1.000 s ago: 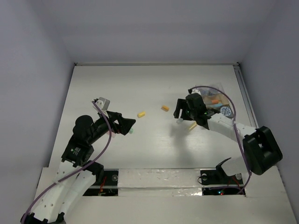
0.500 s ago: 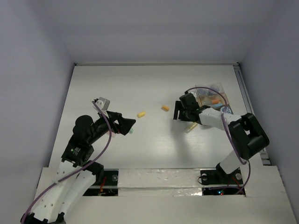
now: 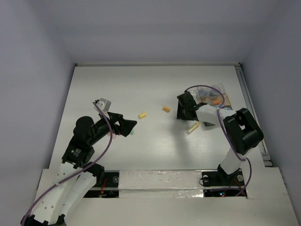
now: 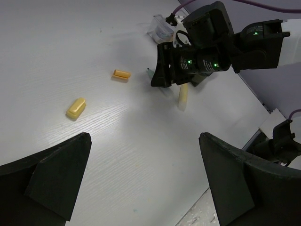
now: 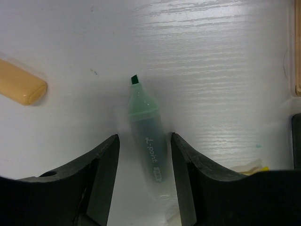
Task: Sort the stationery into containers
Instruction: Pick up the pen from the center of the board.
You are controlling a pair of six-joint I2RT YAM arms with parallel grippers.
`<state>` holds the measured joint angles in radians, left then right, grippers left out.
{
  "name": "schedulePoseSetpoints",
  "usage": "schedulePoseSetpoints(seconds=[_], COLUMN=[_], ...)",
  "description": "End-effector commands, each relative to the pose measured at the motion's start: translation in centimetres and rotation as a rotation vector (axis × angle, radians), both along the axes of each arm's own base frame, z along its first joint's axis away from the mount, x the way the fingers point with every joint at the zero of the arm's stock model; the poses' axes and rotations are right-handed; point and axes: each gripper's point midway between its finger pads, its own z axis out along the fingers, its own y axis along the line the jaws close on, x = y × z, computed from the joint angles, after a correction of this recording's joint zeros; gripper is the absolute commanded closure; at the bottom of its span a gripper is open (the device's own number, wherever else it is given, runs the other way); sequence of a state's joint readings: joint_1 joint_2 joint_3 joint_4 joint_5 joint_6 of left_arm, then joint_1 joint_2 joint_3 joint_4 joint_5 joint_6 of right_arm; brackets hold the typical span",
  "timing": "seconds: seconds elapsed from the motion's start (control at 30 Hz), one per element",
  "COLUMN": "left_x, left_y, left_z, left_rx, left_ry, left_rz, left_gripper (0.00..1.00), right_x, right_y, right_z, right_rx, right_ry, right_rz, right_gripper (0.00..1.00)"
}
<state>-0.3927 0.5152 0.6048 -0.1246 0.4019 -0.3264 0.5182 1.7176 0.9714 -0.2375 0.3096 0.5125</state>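
Observation:
A grey-green pen (image 5: 148, 136) lies on the white table between the fingers of my right gripper (image 5: 145, 141). The jaws straddle its barrel closely, with a thin gap on each side, so the gripper is open. From above, that gripper (image 3: 183, 113) is low on the table, left of the containers (image 3: 214, 96), and hides the pen. A pale yellow pen (image 3: 193, 127) lies just beside it. An orange piece (image 3: 166, 109) and a yellow piece (image 3: 142, 115) lie mid-table. My left gripper (image 3: 131, 125) hovers wide open with nothing in it; its fingers (image 4: 56, 169) frame bare table.
The containers hold orange items and stand at the right near the table's metal side rail (image 3: 247, 101). A tiny green piece (image 3: 133, 133) sits by the left gripper's tip. The right arm's purple cable (image 3: 207, 87) loops over the containers.
My right gripper has dropped onto the table over the grey-green pen, and its jaws have narrowed around the pen. The left arm has not moved.

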Motion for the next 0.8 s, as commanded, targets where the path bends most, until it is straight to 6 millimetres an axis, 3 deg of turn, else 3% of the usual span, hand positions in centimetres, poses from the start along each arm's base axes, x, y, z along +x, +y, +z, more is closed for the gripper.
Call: schedulePoseSetpoints(seconds=[0.0,0.37,0.43,0.5,0.6,0.7,0.77], left_x=[0.1,0.1,0.1,0.1,0.1,0.1,0.1], left_y=[-0.3,-0.3,-0.4,-0.4,-0.6,-0.9,-1.3], left_z=[2.0,1.9,1.8,1.8,1.6,1.2,0.8], left_rx=[-0.022,-0.02,-0.019,-0.019,-0.018,-0.018,-0.017], left_ry=[-0.053,-0.047,-0.044,-0.044,-0.038,-0.022,-0.003], left_rz=[-0.016,-0.019,-0.022,-0.023,-0.032,-0.051,-0.072], left_gripper=[0.02,0.02,0.02,0.02,0.02,0.02,0.02], right_x=[0.8,1.3,1.4,1.6,2.4,2.8,2.7], right_y=[-0.3,-0.9,-0.8,-0.7,-0.4,0.8,1.6], right_z=[0.0,-1.0,-1.0,-0.7,1.5,4.7,8.1], right_rx=[-0.047,-0.128,-0.13,-0.13,-0.104,-0.05,-0.033], right_ry=[-0.004,0.039,0.041,0.036,-0.029,-0.12,-0.202], right_rz=[-0.009,0.008,0.014,0.018,0.014,0.029,0.034], right_gripper=[0.47,0.54,0.63,0.79,0.95,0.97,0.97])
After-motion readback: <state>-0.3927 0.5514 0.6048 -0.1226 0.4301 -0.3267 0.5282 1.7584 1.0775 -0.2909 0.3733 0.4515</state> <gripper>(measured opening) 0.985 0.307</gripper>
